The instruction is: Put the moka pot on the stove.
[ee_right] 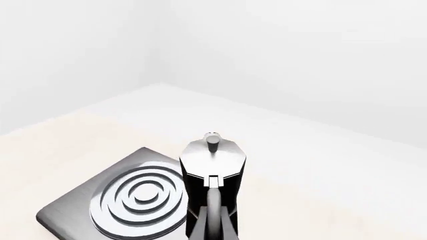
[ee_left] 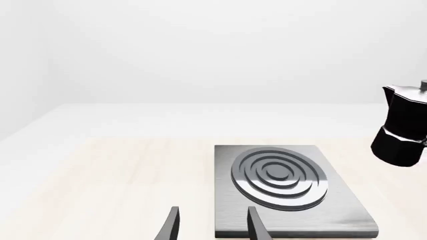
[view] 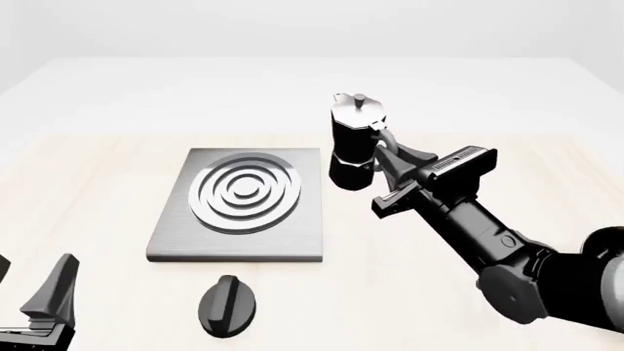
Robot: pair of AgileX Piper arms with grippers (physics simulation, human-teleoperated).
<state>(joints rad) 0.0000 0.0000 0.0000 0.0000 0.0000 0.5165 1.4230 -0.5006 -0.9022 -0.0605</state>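
Note:
The moka pot [view: 353, 146], black with a silver lid and knob, hangs just right of the stove's far right corner and leans slightly. My right gripper [view: 390, 175] is shut on its curved handle from the right. In the right wrist view the moka pot [ee_right: 212, 170] fills the centre, with the right gripper [ee_right: 213, 222] on the handle below it. The stove [view: 185, 234] is a flat grey slab with silver rings, lying left of the pot. My left gripper [view: 29, 284] stands open at the near left corner, holding nothing. The left wrist view shows the left gripper [ee_left: 213, 226], the stove [ee_left: 333, 215] and the moka pot [ee_left: 403, 130].
A black oval knob [view: 229, 306] lies on the table in front of the stove's near edge. The pale wooden table [view: 88, 175] stretches out to the left of the stove and beyond it to a white back wall.

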